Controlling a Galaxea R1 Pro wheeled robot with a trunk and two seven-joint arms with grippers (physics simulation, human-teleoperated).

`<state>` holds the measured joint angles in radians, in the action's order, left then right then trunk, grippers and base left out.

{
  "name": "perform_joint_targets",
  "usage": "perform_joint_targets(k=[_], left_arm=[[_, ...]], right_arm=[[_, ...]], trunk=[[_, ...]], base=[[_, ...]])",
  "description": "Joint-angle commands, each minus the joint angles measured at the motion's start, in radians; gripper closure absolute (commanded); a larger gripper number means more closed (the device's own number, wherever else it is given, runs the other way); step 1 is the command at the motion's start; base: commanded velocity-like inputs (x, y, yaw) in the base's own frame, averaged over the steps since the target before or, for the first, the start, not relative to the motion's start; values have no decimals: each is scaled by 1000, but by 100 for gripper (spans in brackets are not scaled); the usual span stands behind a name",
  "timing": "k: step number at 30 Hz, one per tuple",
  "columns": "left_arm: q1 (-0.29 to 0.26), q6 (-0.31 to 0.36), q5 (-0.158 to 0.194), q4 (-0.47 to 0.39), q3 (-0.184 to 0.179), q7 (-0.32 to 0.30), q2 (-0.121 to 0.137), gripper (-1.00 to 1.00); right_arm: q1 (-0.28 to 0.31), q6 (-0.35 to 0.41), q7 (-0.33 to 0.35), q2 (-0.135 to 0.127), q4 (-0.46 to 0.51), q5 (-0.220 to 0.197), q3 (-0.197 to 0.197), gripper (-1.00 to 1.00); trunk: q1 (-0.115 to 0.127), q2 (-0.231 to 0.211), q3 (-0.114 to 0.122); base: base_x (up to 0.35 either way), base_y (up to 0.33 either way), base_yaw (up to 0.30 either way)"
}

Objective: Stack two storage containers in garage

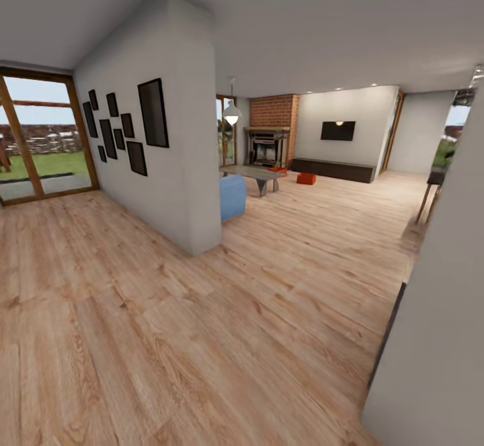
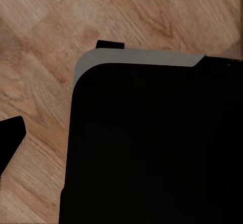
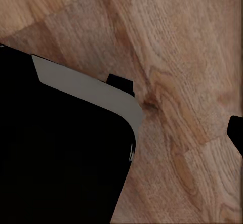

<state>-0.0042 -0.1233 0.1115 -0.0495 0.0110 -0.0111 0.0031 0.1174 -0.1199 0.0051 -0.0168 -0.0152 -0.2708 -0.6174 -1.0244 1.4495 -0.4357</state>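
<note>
Neither wrist view gave a clear look at the fingers, so whether the left or right gripper stood apart or together could not be told; each camera looked down on a black, grey-edged body of the robot (image 2: 152,148) over the wood-plank floor (image 3: 187,57). From the head view, that floor (image 1: 202,325) ran ahead toward the living room at about 12 o'clock. One orange-red storage container (image 1: 306,178) sat on the floor far off, near 1 o'clock, just before the long dark cabinet (image 1: 333,169) under the wall TV (image 1: 337,130). A second orange-red shape (image 1: 278,170) showed beside the low table (image 1: 254,174), too small to tell apart clearly. The brick fireplace (image 1: 272,134) stood behind it, a wall hung with black frames (image 1: 153,113) at 11 o'clock, a glass door (image 1: 40,137) at 10 o'clock
</note>
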Motion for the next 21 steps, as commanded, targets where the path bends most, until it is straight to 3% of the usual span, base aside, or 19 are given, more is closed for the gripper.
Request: perform_joint_targets(k=[1,21], left_arm=[[0,-2,8,0,0,-1,0,-100],[0,-1,10,0,0,-1,0,-100]], right_arm=[[1,-4,1,0,-2,-9,-8,-100],[1,-4,0,0,-2,-4,-14,-100]], trunk=[[-1,0,-1],[-1,0,-1]], base=[[323,0,0],[323,0,0]])
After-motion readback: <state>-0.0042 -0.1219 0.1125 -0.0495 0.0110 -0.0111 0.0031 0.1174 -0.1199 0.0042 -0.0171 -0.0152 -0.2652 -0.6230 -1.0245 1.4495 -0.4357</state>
